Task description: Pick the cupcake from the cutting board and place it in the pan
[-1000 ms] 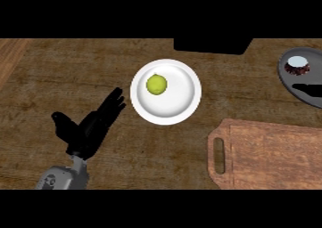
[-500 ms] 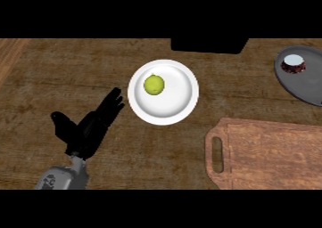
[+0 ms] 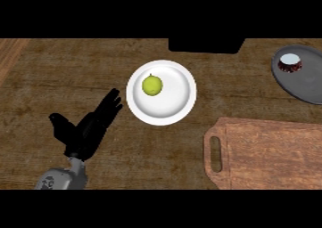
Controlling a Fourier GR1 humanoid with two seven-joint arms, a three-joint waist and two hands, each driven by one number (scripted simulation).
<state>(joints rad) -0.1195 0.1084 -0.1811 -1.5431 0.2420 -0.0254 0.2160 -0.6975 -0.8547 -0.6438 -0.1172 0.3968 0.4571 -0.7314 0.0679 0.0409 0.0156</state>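
Cupcake (image 3: 290, 62) position is unchanged, upright in the pan (image 3: 312, 84) at upper right, well apart from the cutting board (image 3: 275, 156), while the left hand (image 3: 85, 130) stays released, fingers straight, over the worktop (image 3: 64, 71) beside the plate (image 3: 173, 107), holding nothing.

White plate (image 3: 173, 107), grey pan (image 3: 311, 84), wood-grained brown cutting board (image 3: 275, 156), white-topped, perhaps dark-red-cased cupcake (image 3: 290, 62).

Cupcake (image 3: 290, 62) inside grey pan (image 3: 312, 84), near cutting board (image 3: 275, 156)
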